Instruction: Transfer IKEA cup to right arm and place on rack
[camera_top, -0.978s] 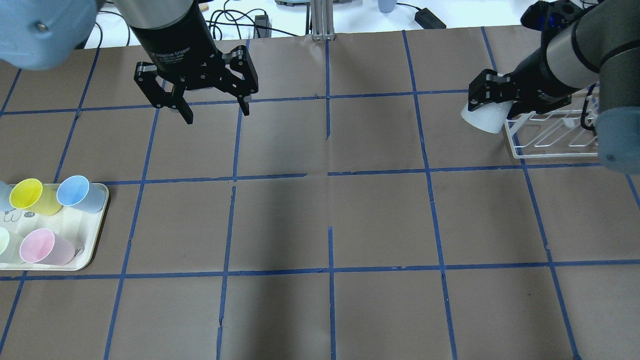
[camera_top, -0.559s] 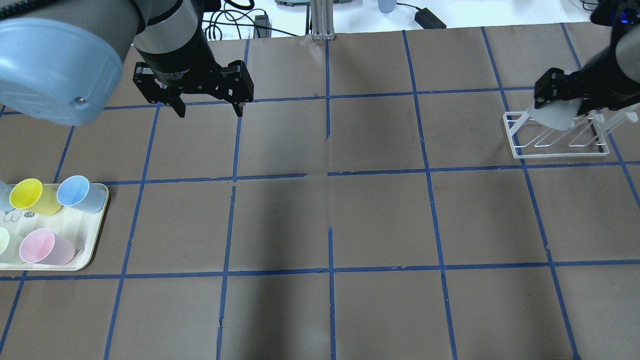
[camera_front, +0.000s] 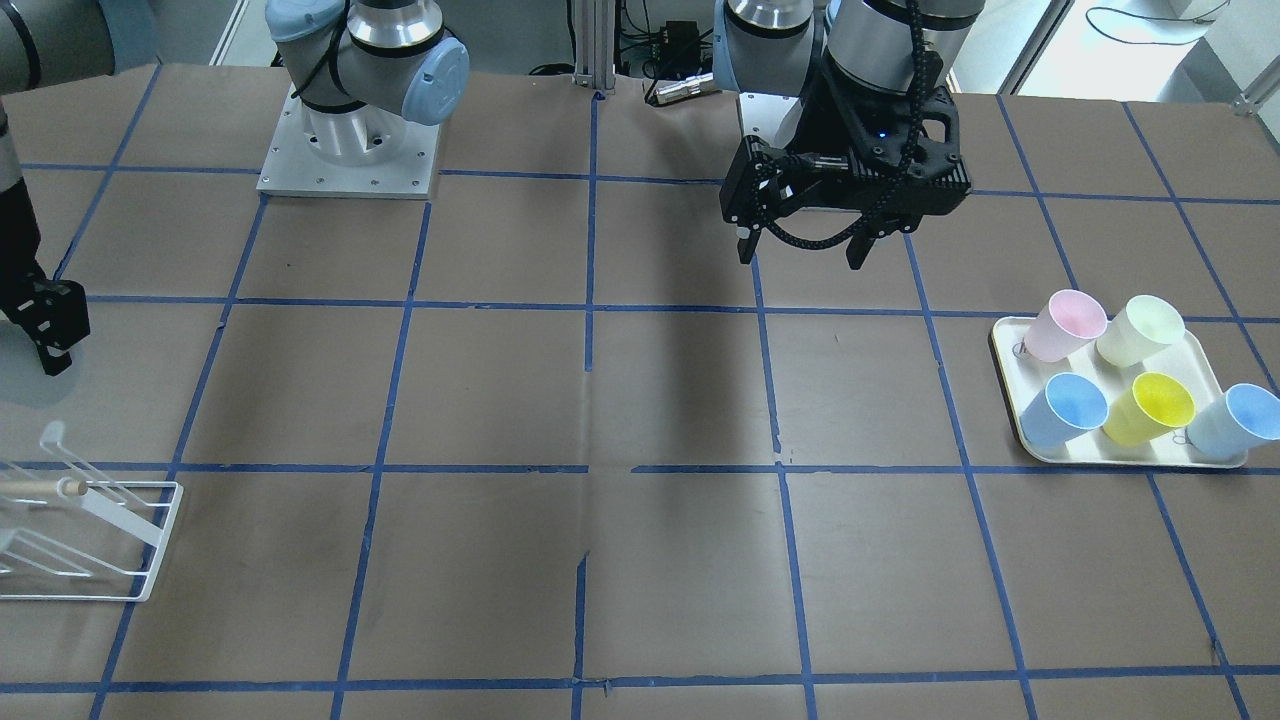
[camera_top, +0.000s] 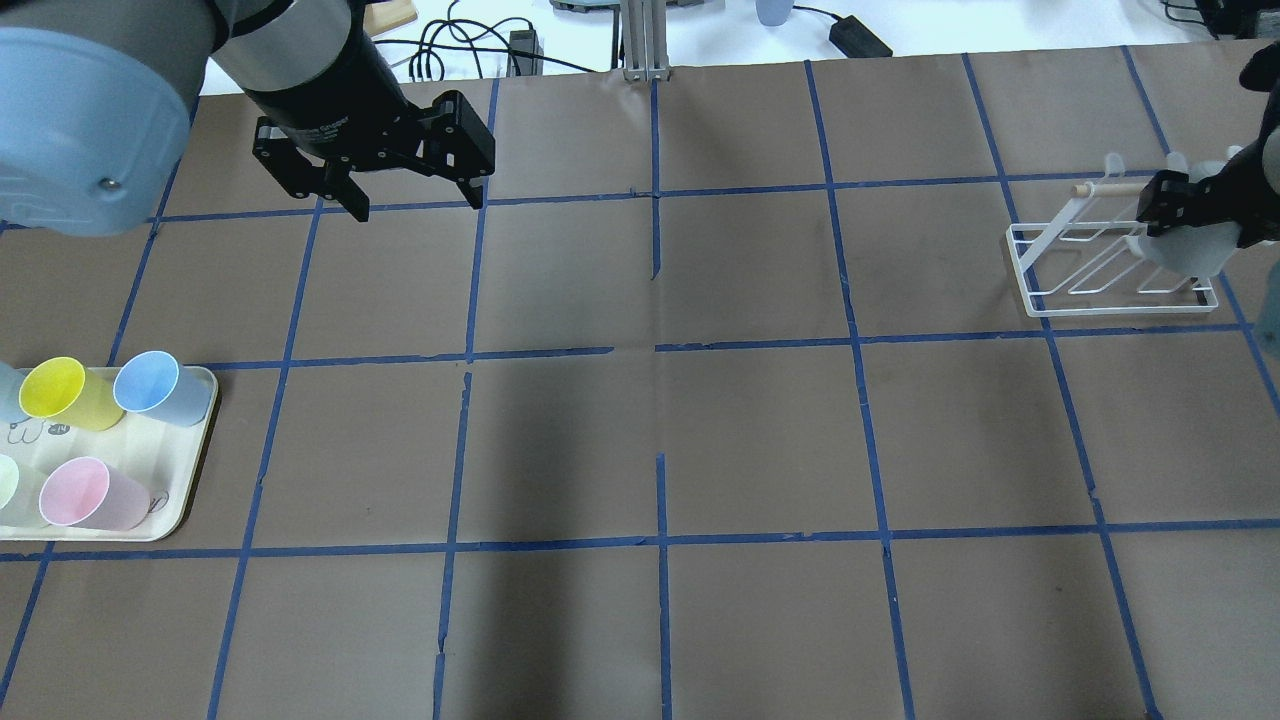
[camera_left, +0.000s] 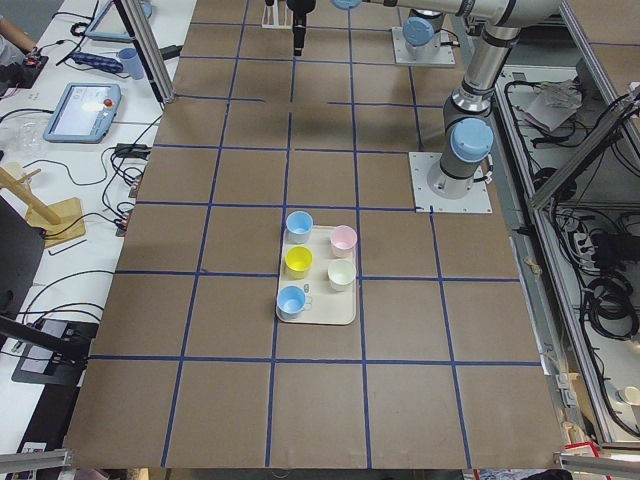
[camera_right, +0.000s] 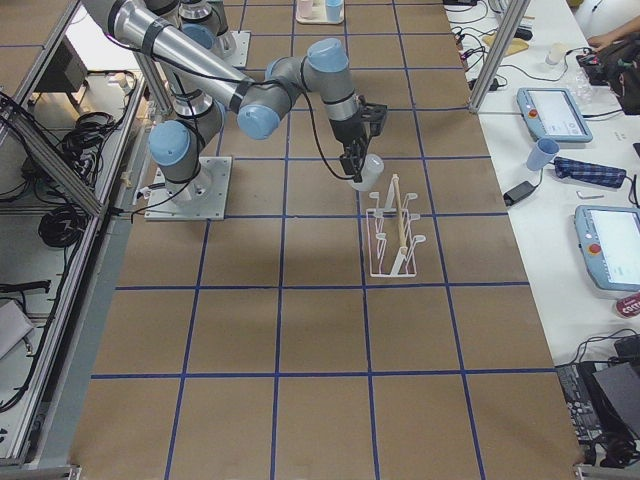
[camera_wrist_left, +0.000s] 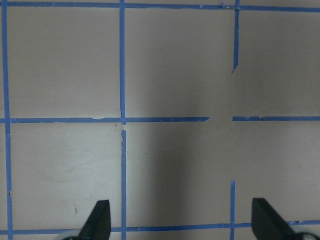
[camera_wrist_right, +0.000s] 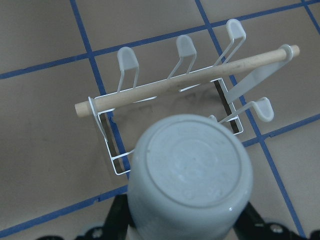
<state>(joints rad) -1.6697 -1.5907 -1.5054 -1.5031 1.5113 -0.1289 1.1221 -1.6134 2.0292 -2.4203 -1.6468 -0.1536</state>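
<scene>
The pale grey IKEA cup is held bottom-out in my right gripper, which is shut on it. The cup hangs tilted over the right end of the white wire rack, close above its prongs; whether it touches them I cannot tell. In the right wrist view the rack's wooden dowel lies just beyond the cup. The exterior right view shows the cup above the rack's far end. My left gripper is open and empty over the far left of the table, but right of centre in the front view.
A cream tray with yellow, blue, pink and pale green cups sits at the left edge, but at the right in the front view. Cables and a metal post lie behind the table's far edge. The rack stands near the right edge.
My right gripper has carried the cup rightward from the rack's left side to over its right end. My left arm has pulled back and left, still open.
</scene>
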